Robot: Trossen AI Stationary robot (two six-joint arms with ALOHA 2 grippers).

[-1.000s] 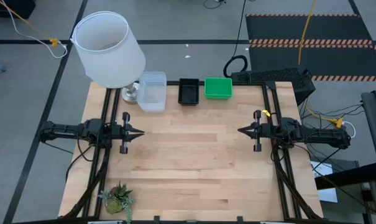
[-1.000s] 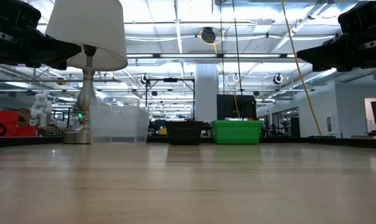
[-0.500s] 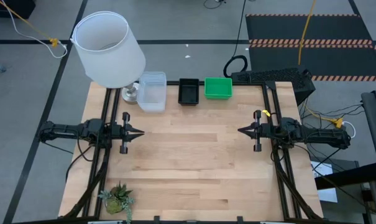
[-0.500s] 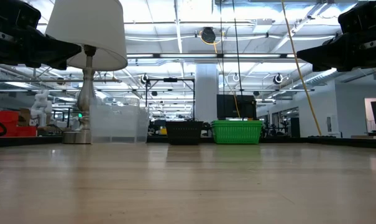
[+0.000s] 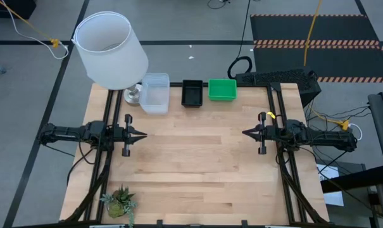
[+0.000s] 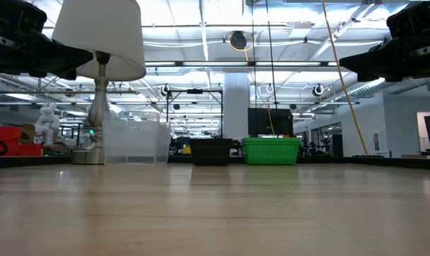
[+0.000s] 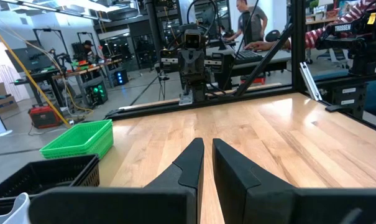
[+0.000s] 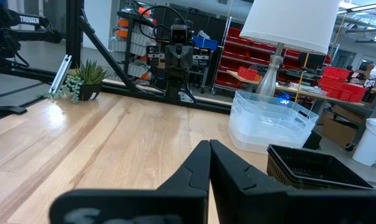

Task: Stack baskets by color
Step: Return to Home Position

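Along the table's far edge the baskets stand in a row on their bottoms. From left to right they are nested clear ones, black ones and a green one. My left gripper hovers level at mid-left, pointing toward the table's middle. Its fingers are drawn together to a thin slit with nothing between them. My right gripper faces it from mid-right, shut and empty. Both are well clear of the baskets.
A big white lamp stands at the far left corner, its base beside the clear baskets. A small potted plant sits at the near left corner. Bare wooden tabletop lies between the two grippers and toward the near edge.
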